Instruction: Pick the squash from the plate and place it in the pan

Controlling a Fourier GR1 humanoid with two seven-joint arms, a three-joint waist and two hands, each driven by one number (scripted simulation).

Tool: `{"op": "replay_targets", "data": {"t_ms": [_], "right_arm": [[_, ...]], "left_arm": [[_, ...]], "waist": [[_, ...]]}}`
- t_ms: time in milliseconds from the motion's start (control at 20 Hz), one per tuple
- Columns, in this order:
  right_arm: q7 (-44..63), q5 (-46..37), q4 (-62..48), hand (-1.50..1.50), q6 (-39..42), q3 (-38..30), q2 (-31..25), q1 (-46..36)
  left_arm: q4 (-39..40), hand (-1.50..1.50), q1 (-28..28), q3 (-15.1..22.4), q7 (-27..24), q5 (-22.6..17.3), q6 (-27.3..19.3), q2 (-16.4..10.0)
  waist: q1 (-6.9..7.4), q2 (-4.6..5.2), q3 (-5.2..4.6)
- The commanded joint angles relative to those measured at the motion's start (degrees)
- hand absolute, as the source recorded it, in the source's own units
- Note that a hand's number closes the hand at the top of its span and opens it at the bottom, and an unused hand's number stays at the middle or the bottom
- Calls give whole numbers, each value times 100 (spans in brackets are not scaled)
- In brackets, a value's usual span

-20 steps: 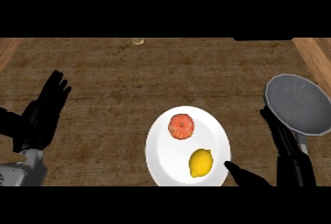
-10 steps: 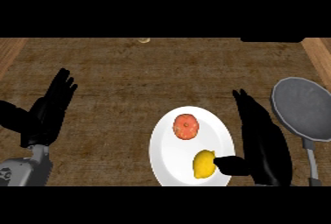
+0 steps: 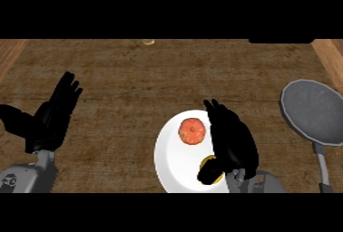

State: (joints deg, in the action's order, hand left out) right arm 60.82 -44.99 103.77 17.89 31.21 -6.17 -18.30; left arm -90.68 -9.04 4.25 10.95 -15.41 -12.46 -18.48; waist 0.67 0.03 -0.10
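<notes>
A white plate (image 3: 173, 156) lies on the wooden counter, low in the middle of the head view. On it sit a round orange-red fruit (image 3: 192, 131) and the yellow squash (image 3: 207, 159), of which only a thin edge shows. My right hand (image 3: 231, 140) lies over the squash with straight fingers pointing away from me and the thumb over the squash. The hand is open. The grey pan (image 3: 313, 111) rests at the right, its handle pointing toward me. My left hand (image 3: 48, 118) stands open at the left, fingers up, resting.
A small pale object (image 3: 148, 42) sits at the counter's far edge. Raised wooden borders run along the far left and far right corners. Bare counter lies between the plate and the pan.
My right hand has moved left from beside the pan's handle to over the plate and now covers most of the squash. The left hand has stayed about where it was.
</notes>
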Motion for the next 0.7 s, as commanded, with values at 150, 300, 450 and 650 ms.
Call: {"op": "replay_targets", "data": {"t_ms": [150,300,450,650], "right_arm": [[1291,-266,-514,-150,1246,326,446,-546],[1468,-441,-652,-150,1467,168,566,-822],[1249,-655,-970,-150,1307,210,604,-764],[1858,-77,-1185,-150,966,571,608,-1453]], "left_arm": [[74,0,-203,-170,152,-35,80,-102],[78,0,-229,-58,134,88,-99,101],[290,0,-193,28,-17,247,-170,251],[326,0,-264,-172,-10,115,112,55]], "waist": [[-55,-20,-3],[-74,-25,-2],[-88,-7,3],[12,-3,2]]}}
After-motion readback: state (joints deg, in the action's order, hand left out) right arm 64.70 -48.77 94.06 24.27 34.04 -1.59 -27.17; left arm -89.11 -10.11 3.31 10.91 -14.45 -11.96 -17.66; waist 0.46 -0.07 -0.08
